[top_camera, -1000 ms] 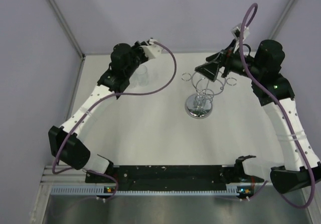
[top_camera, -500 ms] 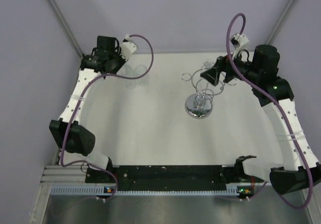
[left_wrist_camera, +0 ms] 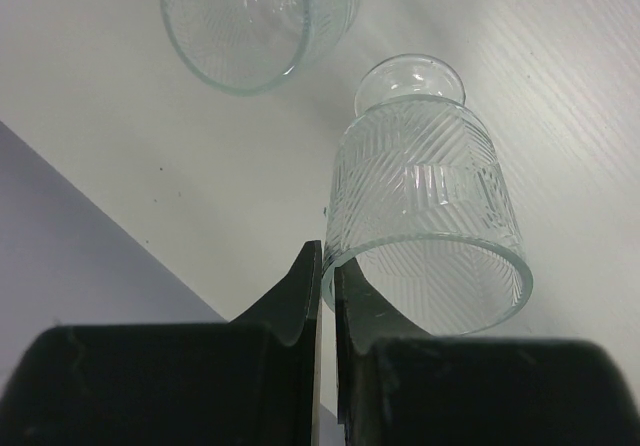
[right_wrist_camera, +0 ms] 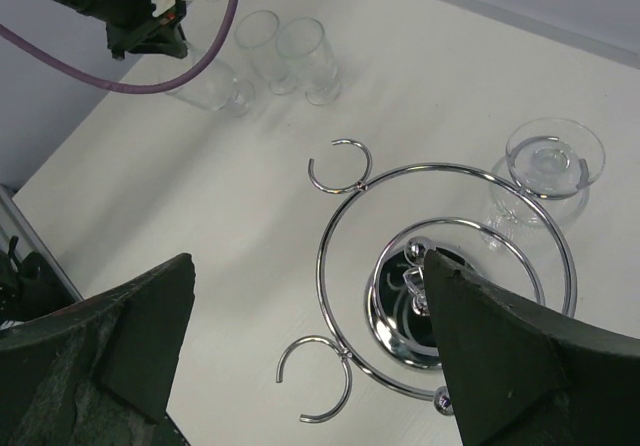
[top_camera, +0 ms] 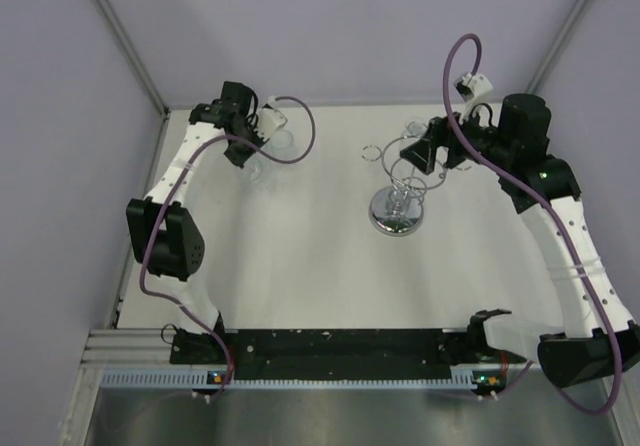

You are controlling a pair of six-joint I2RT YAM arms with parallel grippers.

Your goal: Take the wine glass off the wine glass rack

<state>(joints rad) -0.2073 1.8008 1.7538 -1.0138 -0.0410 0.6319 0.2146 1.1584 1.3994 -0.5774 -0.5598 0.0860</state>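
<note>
On my overhead view the wine glass rack [top_camera: 397,194] stands on the white table [top_camera: 300,266] toward 3 o'clock from centre. The wine glass [right_wrist_camera: 553,161] still hangs from it on the far side, at 12 o'clock of the stem. A cluster of clear glasses [right_wrist_camera: 308,58] sits well apart at 10 o'clock, by the far left wall. From the right wrist view, the rack's chrome hoop and open rings lie directly under my right gripper [right_wrist_camera: 308,266], between it and the mirrored base. Since half a second ago the left arm has folded its elbow in closer to the table. Its wrist has dropped lower over the glasses, while the right arm has barely shifted. The right gripper hovers above the rack with its fingers spread wide, holding nothing. The left gripper [left_wrist_camera: 325,271] points down with its fingers pressed together at the rim of one ribbed glass. I can't tell whether it pinches that rim.
</note>
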